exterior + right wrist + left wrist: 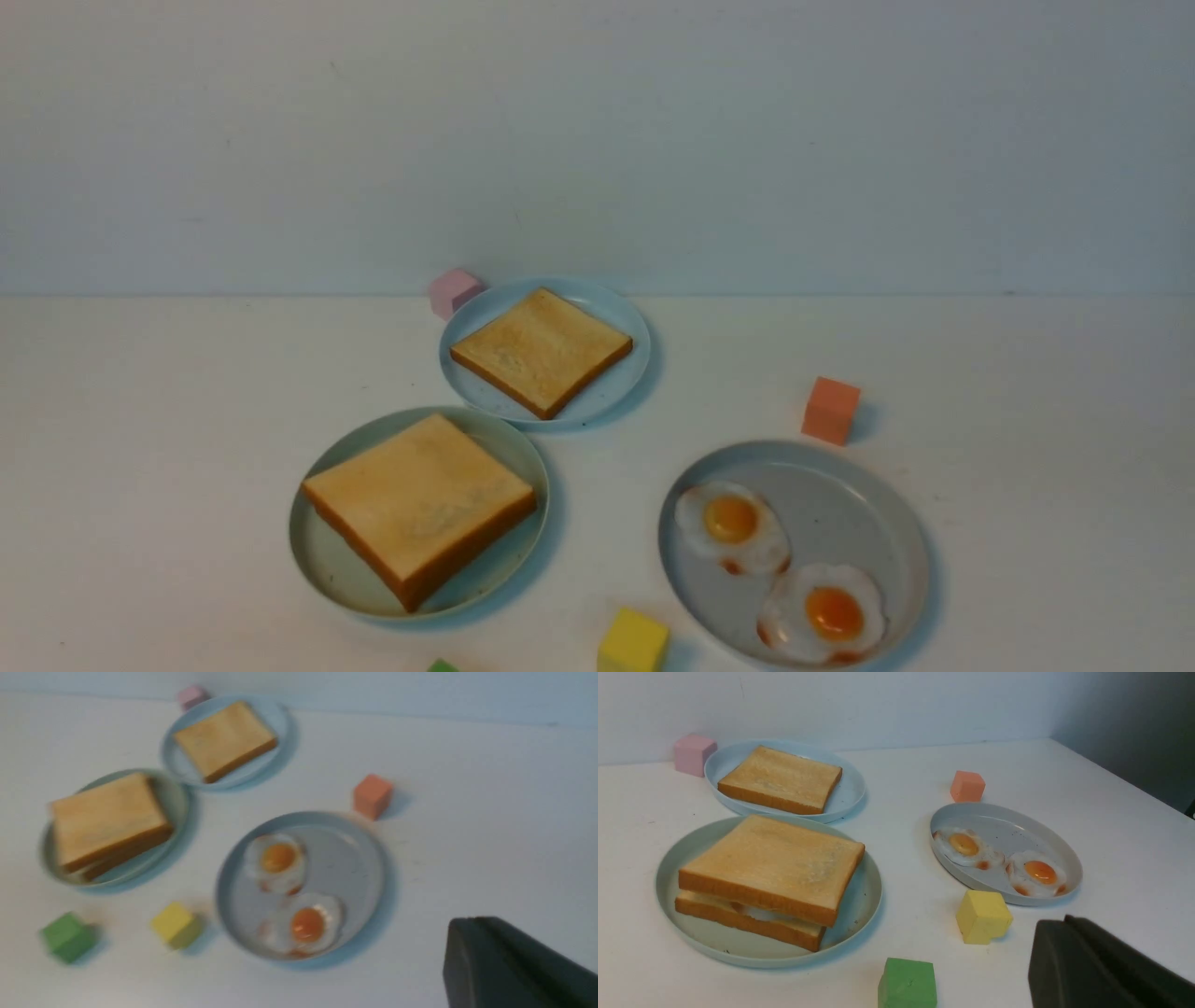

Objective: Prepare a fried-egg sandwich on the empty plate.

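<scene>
The fried-egg sandwich (768,879) sits stacked on the mint-green plate (859,914), egg white peeking between the slices. Both hands are clenched, empty and off the food. Best step: retreat without nudging the top toast (420,499).

This looks like a test room or lab, not a real kitchen. The surface (1027,392) is plain white and bare, and behind it stands a plain pale wall (597,140) with nothing on it. There is no stove, sink or cupboard to be seen. The food looks like toy food: shiny fried eggs (733,527) on a grey plate (878,495) and very neat square toast (541,350). Little coloured blocks lie about too, a pink block (453,291), an orange block (830,410), a yellow block (633,641) and a green block (908,983).
</scene>
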